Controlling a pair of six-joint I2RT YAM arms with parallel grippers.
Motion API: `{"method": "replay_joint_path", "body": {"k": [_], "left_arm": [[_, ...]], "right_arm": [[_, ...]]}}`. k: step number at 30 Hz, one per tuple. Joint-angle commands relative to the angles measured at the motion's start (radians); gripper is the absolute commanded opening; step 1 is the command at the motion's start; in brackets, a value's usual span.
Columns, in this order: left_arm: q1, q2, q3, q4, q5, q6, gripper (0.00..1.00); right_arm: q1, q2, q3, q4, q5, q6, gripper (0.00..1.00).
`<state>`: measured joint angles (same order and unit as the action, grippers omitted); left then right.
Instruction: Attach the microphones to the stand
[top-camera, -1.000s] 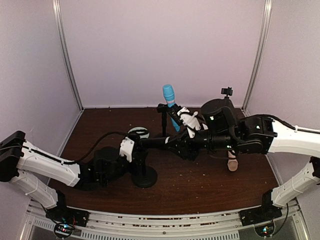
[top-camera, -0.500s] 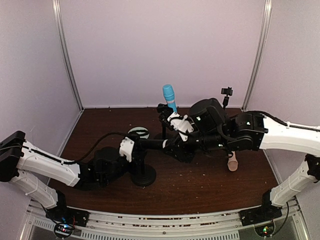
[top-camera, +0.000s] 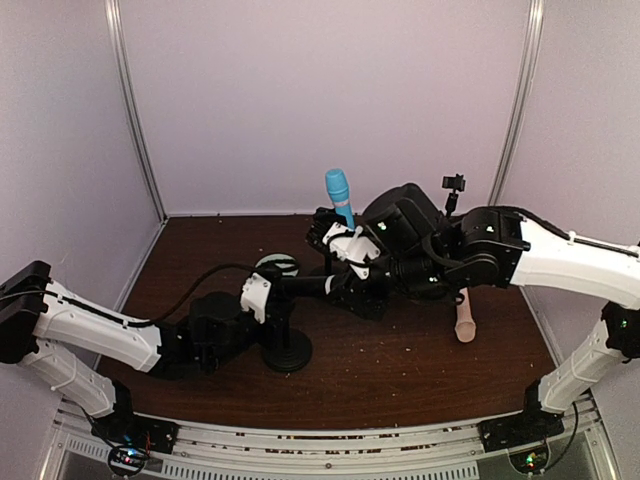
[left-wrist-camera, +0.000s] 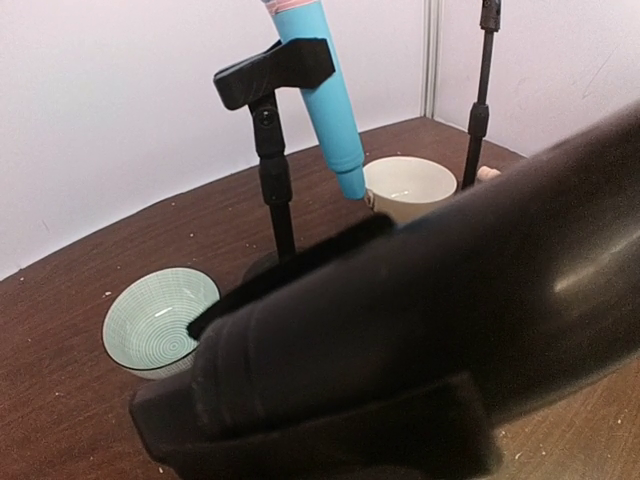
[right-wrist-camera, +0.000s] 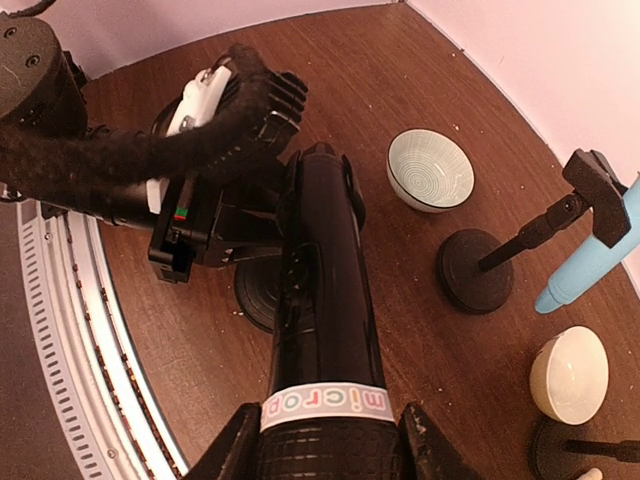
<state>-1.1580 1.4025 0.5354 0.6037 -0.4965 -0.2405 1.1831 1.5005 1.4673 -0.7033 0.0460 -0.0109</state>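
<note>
The right fingers (right-wrist-camera: 238, 450) are clamped on the labelled end of the black microphone (right-wrist-camera: 320, 300). It is held roughly level at centre frame, above a round-based stand (top-camera: 288, 352). Its far end reaches toward the left fingers (top-camera: 265, 292); those are open only a little. At upper centre, the light blue microphone (left-wrist-camera: 325, 90) sits tilted in the clip of a second stand (left-wrist-camera: 272, 170). The cream-beige microphone (top-camera: 465, 322) lies on the tabletop (top-camera: 400, 370) at right. A patterned bowl (left-wrist-camera: 160, 320) and a cream bowl (left-wrist-camera: 408, 187) stand near the second stand.
</note>
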Motion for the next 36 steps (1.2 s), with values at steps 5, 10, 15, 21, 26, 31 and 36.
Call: {"method": "replay_joint_path", "body": {"k": [5, 10, 15, 21, 26, 31, 36], "left_arm": [[-0.095, 0.027, 0.101, 0.104, 0.192, 0.124, 0.00], [-0.105, 0.037, 0.107, 0.105, 0.191, 0.126, 0.00], [-0.112, 0.038, 0.105, 0.104, 0.192, 0.129, 0.00], [-0.116, 0.043, 0.105, 0.111, 0.193, 0.133, 0.00], [-0.121, 0.046, 0.103, 0.115, 0.190, 0.133, 0.00], [-0.121, 0.038, 0.089, 0.119, 0.155, 0.128, 0.00], [-0.121, 0.023, 0.071, 0.109, 0.101, 0.125, 0.00]], "right_arm": [[-0.001, 0.182, 0.048, 0.051, -0.025, -0.046, 0.00], [-0.029, 0.222, 0.074, 0.078, -0.102, 0.031, 0.00], [-0.073, 0.238, 0.067, 0.120, -0.209, 0.152, 0.00], [-0.135, 0.244, 0.031, 0.204, -0.364, 0.306, 0.00], [-0.163, 0.267, 0.028, 0.217, -0.419, 0.357, 0.00], [-0.164, 0.253, 0.029, 0.195, -0.419, 0.358, 0.00], [-0.165, 0.182, 0.024, 0.164, -0.395, 0.353, 0.00]]}}
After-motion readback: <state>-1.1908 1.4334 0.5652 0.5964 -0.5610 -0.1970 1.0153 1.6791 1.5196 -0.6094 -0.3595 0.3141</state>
